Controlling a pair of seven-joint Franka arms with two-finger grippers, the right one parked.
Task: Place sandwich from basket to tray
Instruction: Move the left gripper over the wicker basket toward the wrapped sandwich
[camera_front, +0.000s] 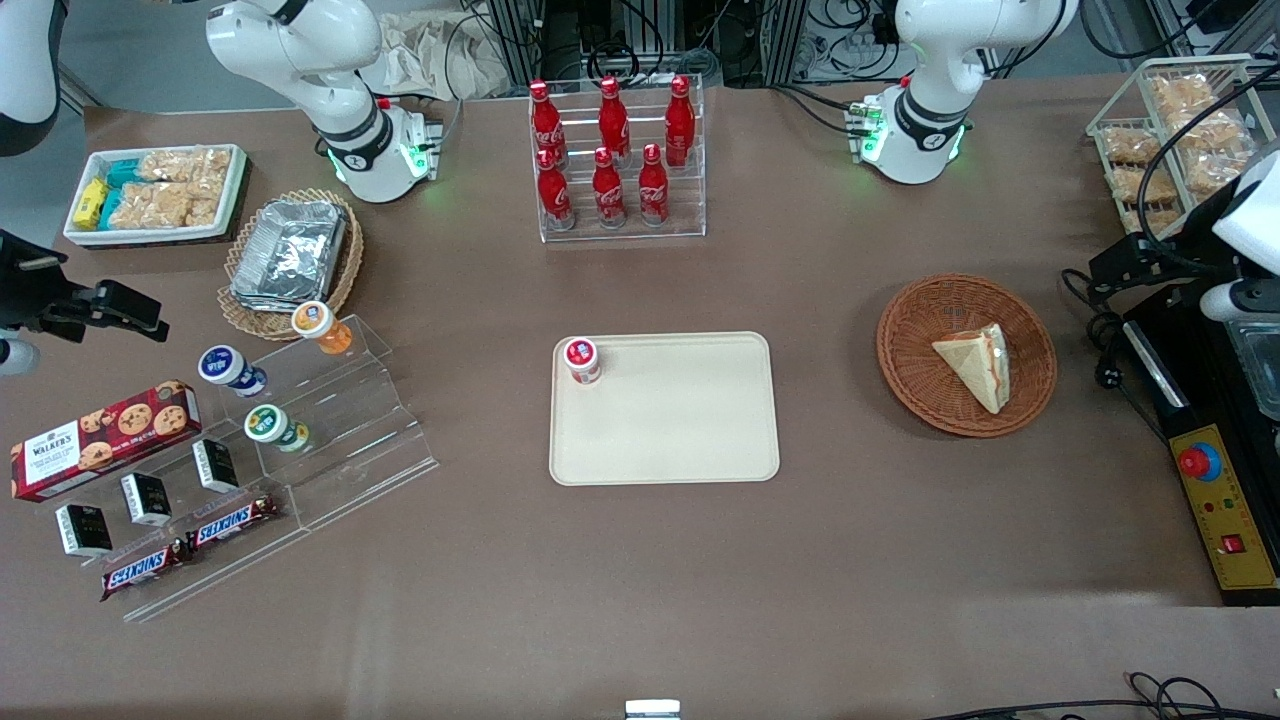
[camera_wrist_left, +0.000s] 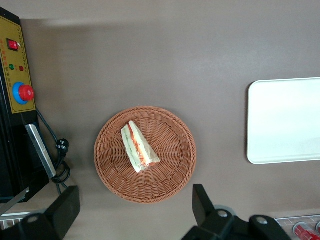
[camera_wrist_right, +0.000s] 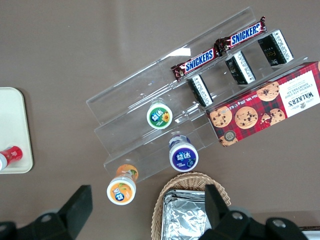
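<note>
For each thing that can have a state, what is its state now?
sandwich: lying in the basket, not gripped
basket: holds only the sandwich
tray: holds one red-capped cup, upright
gripper: open, high above the basket

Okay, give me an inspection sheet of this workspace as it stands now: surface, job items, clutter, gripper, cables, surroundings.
Surface: brown table, flat, no spills seen.
Job's things: sandwich lies in the basket, toward the working arm's end; tray at mid-table holds only a red-lidded cup in one corner.
Clutter: cola bottles in a clear rack, farther from the front camera than the tray; foil containers in another basket; cookie box, Snickers bars and lidded cups on a clear stand toward the parked arm's end.
Gripper: left gripper open, above the basket, touching nothing.
Cables: black cable beside the basket.
Surroundings: control box with a red button.
</note>
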